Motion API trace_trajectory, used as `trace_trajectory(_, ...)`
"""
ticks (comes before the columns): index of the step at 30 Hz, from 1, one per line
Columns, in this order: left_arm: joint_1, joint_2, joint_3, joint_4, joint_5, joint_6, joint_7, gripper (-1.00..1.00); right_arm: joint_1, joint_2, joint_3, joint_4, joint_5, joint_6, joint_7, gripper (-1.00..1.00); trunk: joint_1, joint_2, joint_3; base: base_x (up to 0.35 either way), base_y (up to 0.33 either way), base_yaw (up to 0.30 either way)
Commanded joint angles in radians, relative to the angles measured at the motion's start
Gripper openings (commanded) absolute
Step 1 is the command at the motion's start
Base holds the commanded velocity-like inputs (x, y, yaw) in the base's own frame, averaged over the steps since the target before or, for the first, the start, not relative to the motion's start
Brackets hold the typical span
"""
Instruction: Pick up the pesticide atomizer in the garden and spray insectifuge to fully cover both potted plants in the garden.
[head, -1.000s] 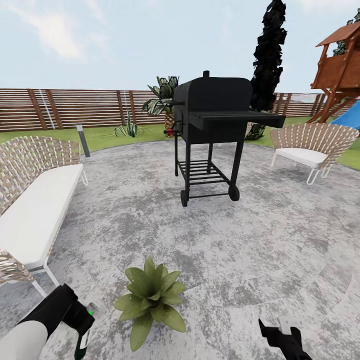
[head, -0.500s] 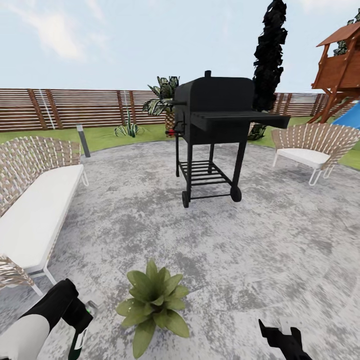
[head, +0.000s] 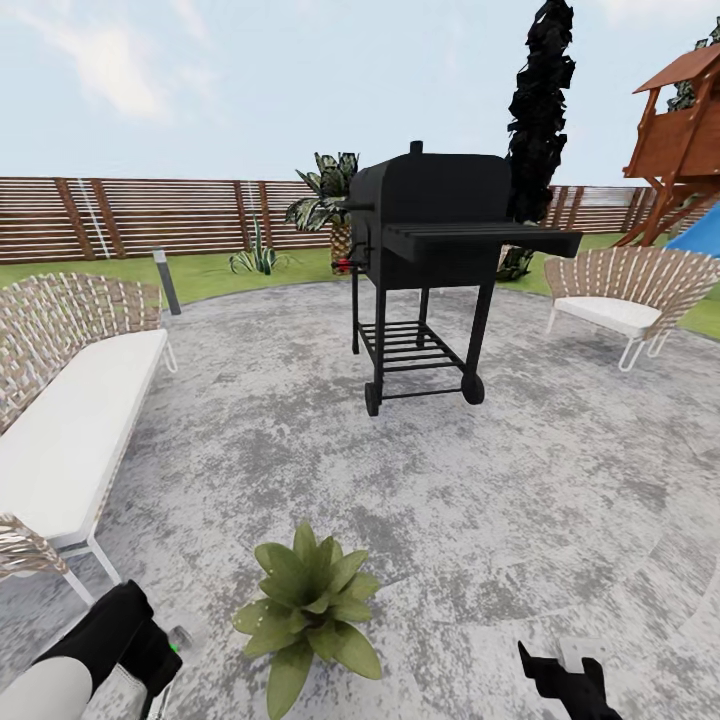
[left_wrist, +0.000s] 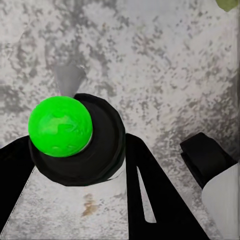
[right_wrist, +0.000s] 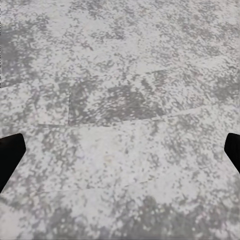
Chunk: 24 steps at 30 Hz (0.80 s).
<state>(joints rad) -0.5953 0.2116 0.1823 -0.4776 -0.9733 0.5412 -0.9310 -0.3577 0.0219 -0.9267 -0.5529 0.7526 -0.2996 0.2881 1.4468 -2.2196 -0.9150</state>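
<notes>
The pesticide atomizer (left_wrist: 75, 137), black-capped with a bright green knob, sits clamped between the left gripper's (left_wrist: 75, 165) jaws above the grey paving (right_wrist: 120, 100). The head view adds a potted plant (head: 305, 605) beside it; the right gripper's (right_wrist: 120, 150) jaws gape, empty.

potted plant (head: 305, 610) before grill (head: 430, 250), on paving (head: 540, 480)

A black grill (head: 425, 265) is standing on mottled grey paving (head: 520, 480), wicker seats (head: 625, 290) and slatted fence (head: 150, 215) flanking it.
</notes>
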Motion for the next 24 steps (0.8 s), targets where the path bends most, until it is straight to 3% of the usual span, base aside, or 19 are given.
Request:
trace_trajectory(1,-0.005,-0.004,0.006,-0.009,-0.005,0.008,-0.007,-1.00,-0.001,0.001,-0.008,0.000,0.007,-0.004,0.008,1.00,0.000,0.000,-0.001,0.000,0.000,0.000)
trace_trajectory(4,-0.013,-0.009,0.006,-0.061,-0.003,0.011,-0.025,-1.00,-0.001,0.001,-0.008,0.001,0.007,-0.004,0.008,1.00,0.000,0.000,-0.001,0.000,0.000,0.000)
trace_trajectory(7,-0.013,0.006,0.003,-0.089,-0.007,0.005,-0.116,-1.00,-0.001,0.001,-0.008,0.001,0.007,-0.004,0.008,1.00,0.000,0.000,-0.001,0.000,0.000,0.000)
trace_trajectory(11,-0.003,0.059,0.001,-0.079,-0.016,-0.060,-0.155,-1.00,-0.001,0.001,-0.008,0.001,0.007,-0.004,0.008,1.00,0.000,0.000,-0.001,0.000,0.000,0.000)
trace_trajectory(15,0.000,0.093,0.001,-0.077,-0.026,-0.102,-0.219,-1.00,-0.001,0.001,-0.008,0.001,0.007,-0.004,0.008,1.00,0.000,0.000,-0.001,0.000,0.000,0.000)
trace_trajectory(20,-0.005,0.089,0.006,-0.093,-0.026,-0.101,-0.226,-1.00,-0.001,0.002,-0.008,-0.002,0.005,-0.004,0.008,1.00,0.000,0.000,-0.001,0.000,0.000,0.007)
trace_trajectory(24,-0.016,0.081,0.007,-0.112,-0.025,-0.096,-0.230,-1.00,-0.001,0.003,-0.008,-0.001,0.005,-0.004,0.008,1.00,0.000,0.000,-0.001,0.000,0.000,0.229)
